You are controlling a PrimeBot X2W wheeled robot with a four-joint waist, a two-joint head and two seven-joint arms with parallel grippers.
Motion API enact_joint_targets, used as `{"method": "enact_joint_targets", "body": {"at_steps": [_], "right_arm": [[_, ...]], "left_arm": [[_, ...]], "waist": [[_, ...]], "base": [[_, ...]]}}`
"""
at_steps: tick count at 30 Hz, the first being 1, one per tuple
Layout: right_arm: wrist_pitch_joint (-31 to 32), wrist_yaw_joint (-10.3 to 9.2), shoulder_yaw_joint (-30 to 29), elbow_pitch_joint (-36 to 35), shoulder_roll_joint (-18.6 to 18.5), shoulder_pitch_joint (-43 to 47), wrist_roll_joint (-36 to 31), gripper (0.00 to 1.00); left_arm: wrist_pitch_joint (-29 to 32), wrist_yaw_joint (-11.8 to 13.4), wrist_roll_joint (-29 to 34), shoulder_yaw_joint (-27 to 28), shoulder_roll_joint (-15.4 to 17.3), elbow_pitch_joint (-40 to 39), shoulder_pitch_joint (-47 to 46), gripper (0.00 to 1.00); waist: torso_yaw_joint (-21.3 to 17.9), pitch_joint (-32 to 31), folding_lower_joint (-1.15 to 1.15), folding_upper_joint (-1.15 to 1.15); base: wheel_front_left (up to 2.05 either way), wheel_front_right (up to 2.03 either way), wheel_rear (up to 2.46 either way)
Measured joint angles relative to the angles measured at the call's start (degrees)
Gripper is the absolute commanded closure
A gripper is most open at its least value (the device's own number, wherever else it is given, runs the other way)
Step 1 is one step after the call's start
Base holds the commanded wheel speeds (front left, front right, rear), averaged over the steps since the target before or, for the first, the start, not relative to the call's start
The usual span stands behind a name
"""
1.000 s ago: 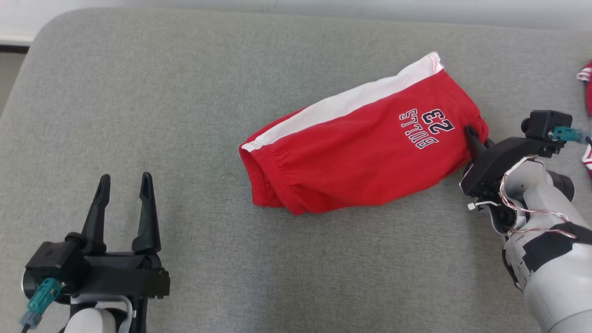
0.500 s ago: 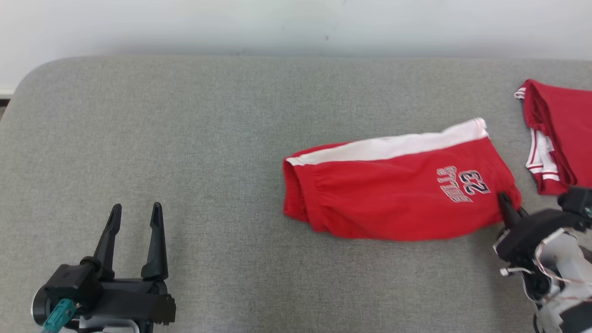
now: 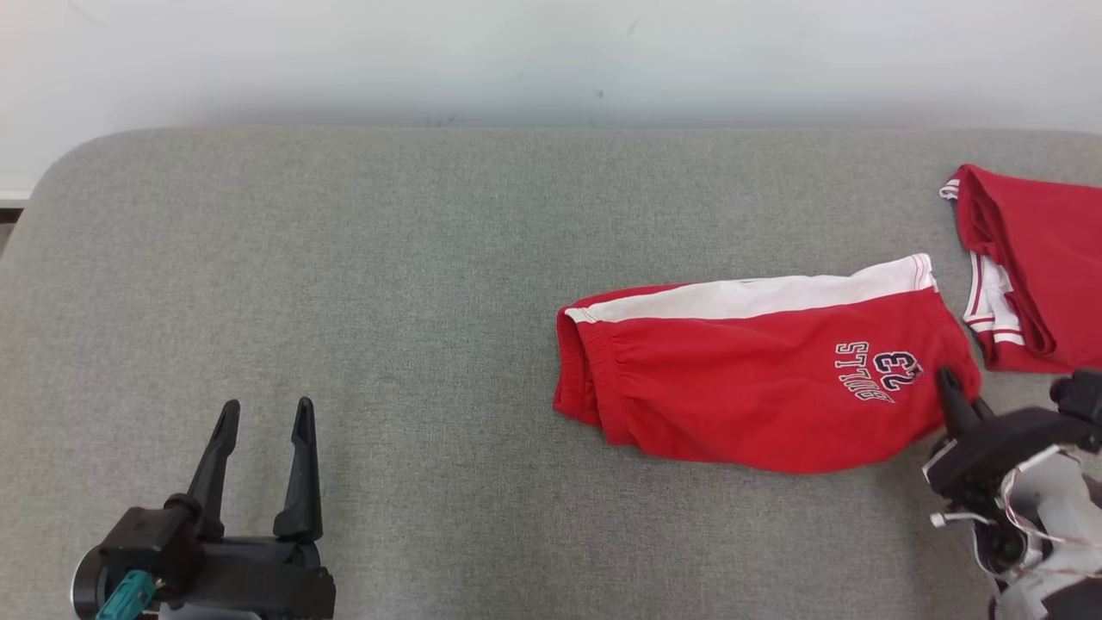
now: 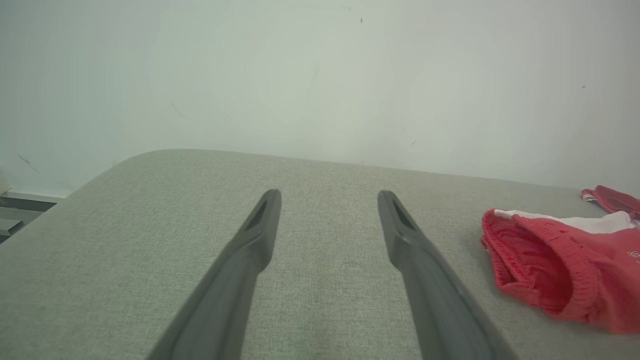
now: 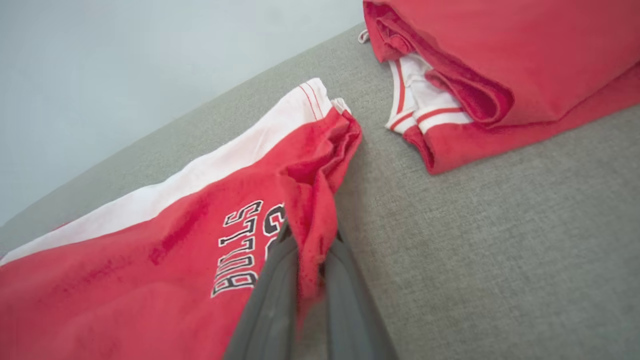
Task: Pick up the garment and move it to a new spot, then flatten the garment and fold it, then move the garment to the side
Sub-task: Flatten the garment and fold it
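Observation:
The garment (image 3: 758, 379) is a pair of red shorts with a white side stripe and "BULLS 23" lettering, folded and lying right of centre on the grey padded surface (image 3: 344, 284). My right gripper (image 3: 947, 387) is shut on the garment's right hem; in the right wrist view the red cloth (image 5: 310, 220) is pinched between the two fingers. My left gripper (image 3: 263, 418) stands open and empty at the lower left, well away from the garment. In the left wrist view the elastic waistband opening (image 4: 535, 270) faces that gripper (image 4: 327, 200).
A second red garment with white trim (image 3: 1033, 267) lies folded at the right edge, close to the shorts (image 5: 480, 85). A pale wall (image 3: 551, 60) runs behind the surface, whose rounded left corner (image 3: 60, 172) drops to the floor.
The head camera has tilted and turned, so the wall and second garment come into view. My right gripper has kept its hold on the hem and the shorts have swung to lie more level. The left gripper stays open.

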Motion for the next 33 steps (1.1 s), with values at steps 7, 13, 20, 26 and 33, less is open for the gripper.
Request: {"method": "enact_joint_targets", "body": {"at_steps": [7, 13, 20, 26, 33], "right_arm": [[-1.0, 0.0, 2.88, -5.7, 2.53, -1.78, -0.58, 1.0], [-0.94, 0.0, 7.08, -12.16, 5.15, -1.93, -1.58, 1.0], [0.03, 0.0, 11.94, -18.76, 8.55, -1.5, -3.35, 1.0], [1.1, 0.0, 16.24, -21.38, 9.56, 0.96, -6.76, 1.0], [0.89, 0.0, 17.44, -20.59, 10.74, 4.46, -6.47, 1.0]], "left_arm": [[0.0, 0.0, 0.0, -0.46, 0.13, 0.23, 0.35, 0.0], [0.0, 0.0, -0.11, -0.56, 0.1, 0.16, 0.75, 0.0], [0.0, 0.0, -0.51, -0.31, -0.04, 0.0, 0.85, 0.0], [0.0, 0.0, -0.71, -0.01, -0.21, -0.05, 0.85, 0.0], [0.0, 0.0, -1.08, 0.11, -0.29, 0.03, 0.84, 0.0]], "waist": [[0.16, -1.53, 0.0, 0.0], [1.05, -2.07, 0.0, 0.0], [2.93, -2.05, 0.0, 0.0], [4.69, -1.63, 0.0, 0.01], [5.84, -0.95, 0.0, 0.0]], "base": [[0.0, 0.0, 0.0], [0.0, 0.0, 0.0], [0.0, 0.0, 0.0], [0.0, 0.0, 0.0], [0.0, 0.0, 0.0]]}}
